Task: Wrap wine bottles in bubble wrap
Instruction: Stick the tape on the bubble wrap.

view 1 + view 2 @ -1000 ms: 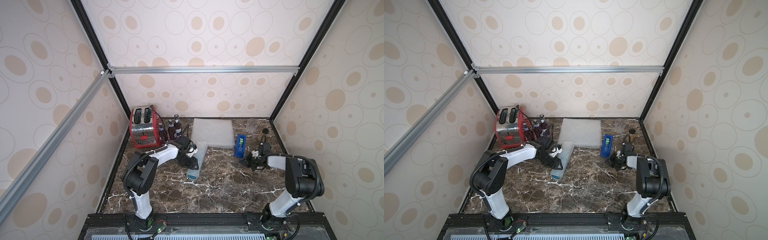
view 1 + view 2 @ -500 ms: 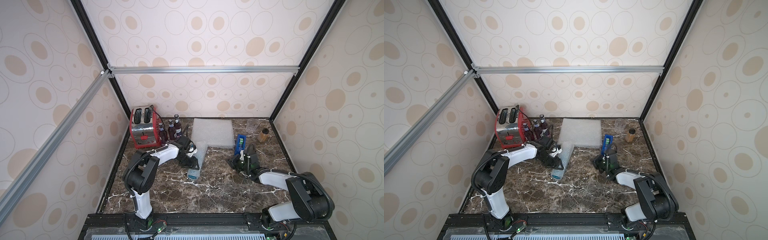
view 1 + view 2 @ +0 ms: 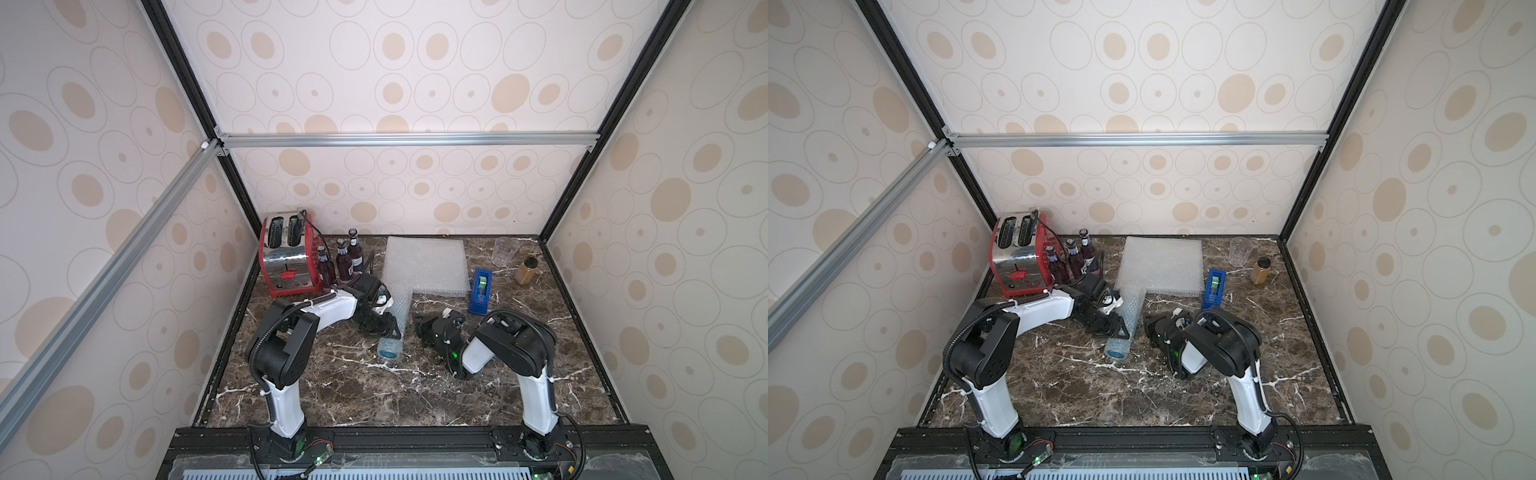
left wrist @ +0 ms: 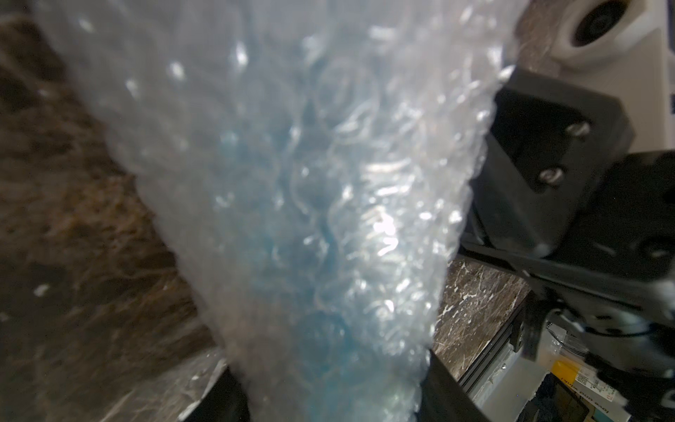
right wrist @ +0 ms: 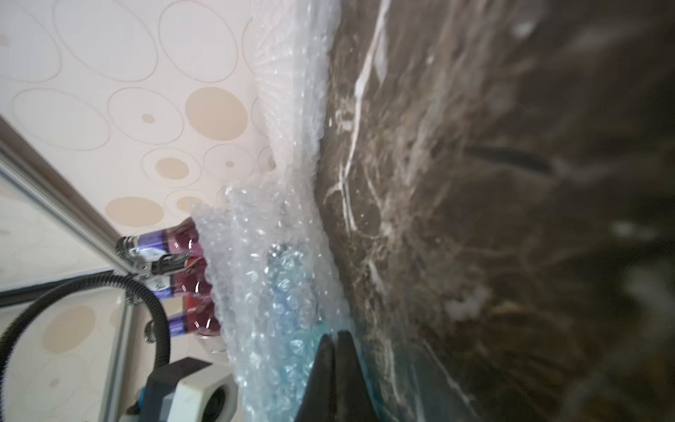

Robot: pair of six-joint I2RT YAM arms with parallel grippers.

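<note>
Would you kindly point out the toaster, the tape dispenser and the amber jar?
toaster [image 3: 286,259], in a top view, chrome front.
tape dispenser [image 3: 478,301], in a top view, blue body.
amber jar [image 3: 524,272], in a top view, body.

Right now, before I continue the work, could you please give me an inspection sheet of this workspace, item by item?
Surface: dark marble tabletop, white veins, no spill seen.
Job's things: three purple bottles upright beside the red toaster; blue bottle lying inside a bubble wrap roll; flat bubble wrap stack at the back.
Clutter: red toaster, blue tape dispenser, clear cup, amber jar.
Grippers: left claw part open around the bubble wrap roll; right claw shut, tips at the roll's side.
Cables: black toaster cord passing the purple bottles; black ribbed hose on the left arm.
Surroundings: circle-patterned walls, aluminium bar.
</note>
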